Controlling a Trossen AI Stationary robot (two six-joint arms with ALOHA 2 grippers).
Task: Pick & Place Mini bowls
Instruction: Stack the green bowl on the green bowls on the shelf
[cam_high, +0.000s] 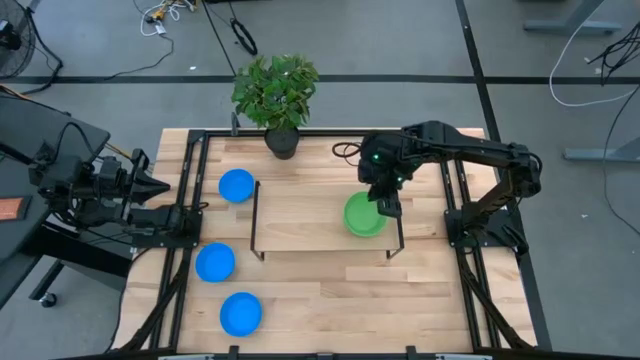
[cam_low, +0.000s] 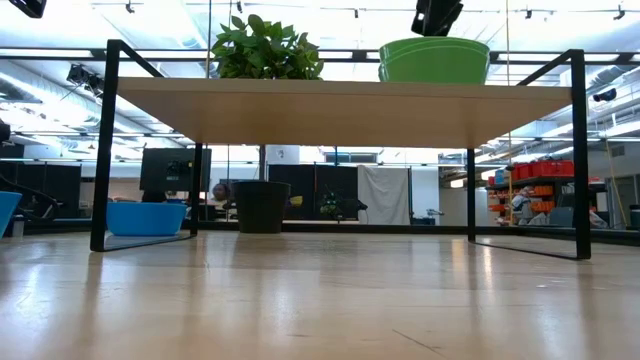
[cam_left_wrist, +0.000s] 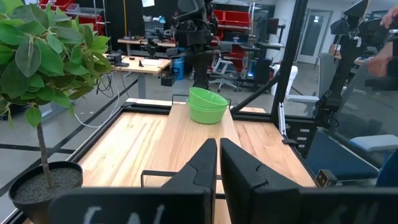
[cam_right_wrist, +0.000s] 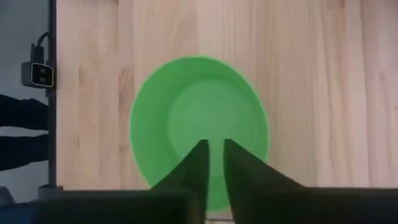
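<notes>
Three bright blue round plastic mini bowls (cam_high: 237, 185) (cam_high: 214, 263) (cam_high: 240, 313) sit along the left side of the pale wooden table (cam_high: 330, 300) in the high view. Stacked bright green plastic mini bowls (cam_high: 363, 216) rest on the right end of a small raised wooden shelf with a black frame (cam_high: 300, 215). The right gripper (cam_high: 388, 207) hangs directly over that stack, much nearer than the left gripper (cam_high: 150, 186), parked at the table's left edge. A leafy potted plant (cam_high: 277, 95) stands at the back.

From table height, the green stack (cam_low: 434, 59) sits atop the shelf, the right gripper (cam_low: 436, 17) just above it, apparently not touching.

Seen from the left wrist, its fingers (cam_left_wrist: 205, 163) are nearly pressed together, empty.

Seen from the right wrist, the green bowl (cam_right_wrist: 199, 121) lies straight below, and the fingers (cam_right_wrist: 198, 163) stand a narrow gap apart, holding nothing.
</notes>
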